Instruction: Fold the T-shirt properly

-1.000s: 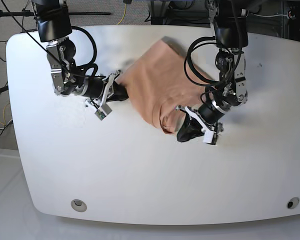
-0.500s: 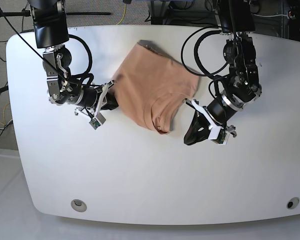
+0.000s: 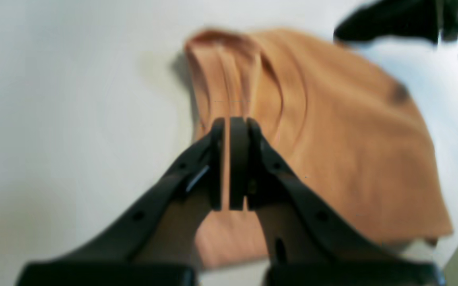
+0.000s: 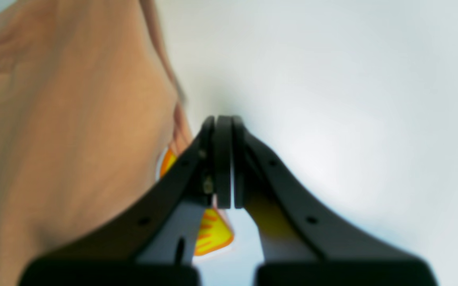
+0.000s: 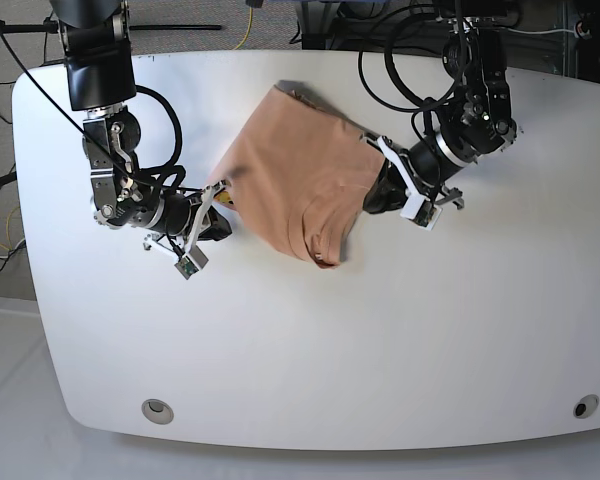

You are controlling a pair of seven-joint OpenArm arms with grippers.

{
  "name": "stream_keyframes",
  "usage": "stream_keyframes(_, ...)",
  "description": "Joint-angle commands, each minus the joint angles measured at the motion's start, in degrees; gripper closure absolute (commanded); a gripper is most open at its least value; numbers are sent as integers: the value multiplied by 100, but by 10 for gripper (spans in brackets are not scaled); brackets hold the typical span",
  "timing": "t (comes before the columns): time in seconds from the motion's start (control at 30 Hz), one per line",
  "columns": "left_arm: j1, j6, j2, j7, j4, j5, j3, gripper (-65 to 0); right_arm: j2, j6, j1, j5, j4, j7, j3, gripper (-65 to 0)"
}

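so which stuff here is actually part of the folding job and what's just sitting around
Part of the job:
- T-shirt
- left hand, shut
- right hand, shut

Just there:
- white table
- round fittings in the table's near corners

The white table [image 5: 300, 340] has rounded corners. A round port [image 5: 157, 409] sits at its 7 o'clock corner; a second port [image 5: 580, 407] at 5 o'clock. A yellow cable [image 5: 248, 25] hangs beyond the 12 o'clock edge.
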Motion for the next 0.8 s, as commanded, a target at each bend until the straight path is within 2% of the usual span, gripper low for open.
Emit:
stream_keyframes(0.0, 65, -27, -3, 119, 235, -118, 4, 0, 66, 22, 210, 80, 85, 92, 45, 0)
stream_keyframes(0.13, 241, -27, -3, 462, 490, -118, 4, 0, 66, 14, 280, 62, 50, 83, 45, 0)
stream_keyframes(0.5, 337, -27, -3, 1834, 912, -118, -22, 0, -5, 14, 447, 54, -486, 119, 36, 0)
stream_keyframes(0.77, 337, 25, -20, 2449, 903, -91, -31, 0, -14, 14, 430, 54, -574, 119, 36, 0)
